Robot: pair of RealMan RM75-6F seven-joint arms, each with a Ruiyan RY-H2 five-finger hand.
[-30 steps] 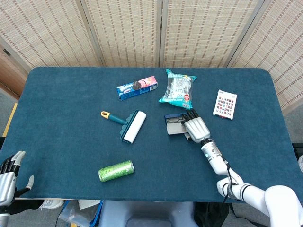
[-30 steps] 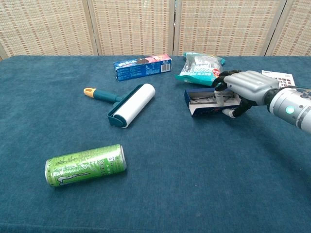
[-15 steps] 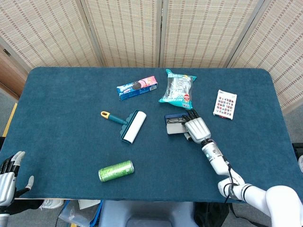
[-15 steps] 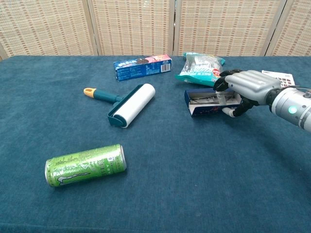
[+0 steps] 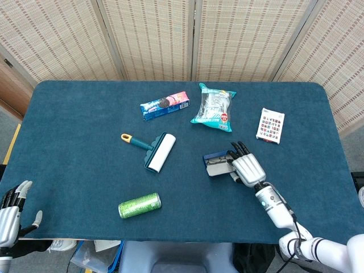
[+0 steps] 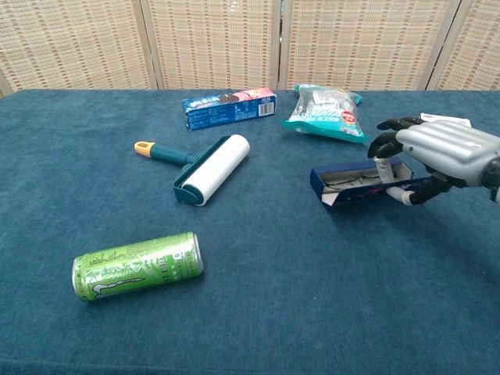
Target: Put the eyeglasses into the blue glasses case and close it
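The blue glasses case [image 6: 367,184], lying open with the eyeglasses [image 6: 353,177] seemingly already inside, is held at its near end by the right hand [image 6: 437,156], thumb below and fingers curled over, so the closing step is judged in hand, the lid needing pressing shut.

Two cameras, one table
The table [image 5: 85,170] is seen from high above and from low in front; its middle is shared.

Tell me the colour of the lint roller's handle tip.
Yellow-orange, on the dark teal lint roller; the tip shows best in the chest view.
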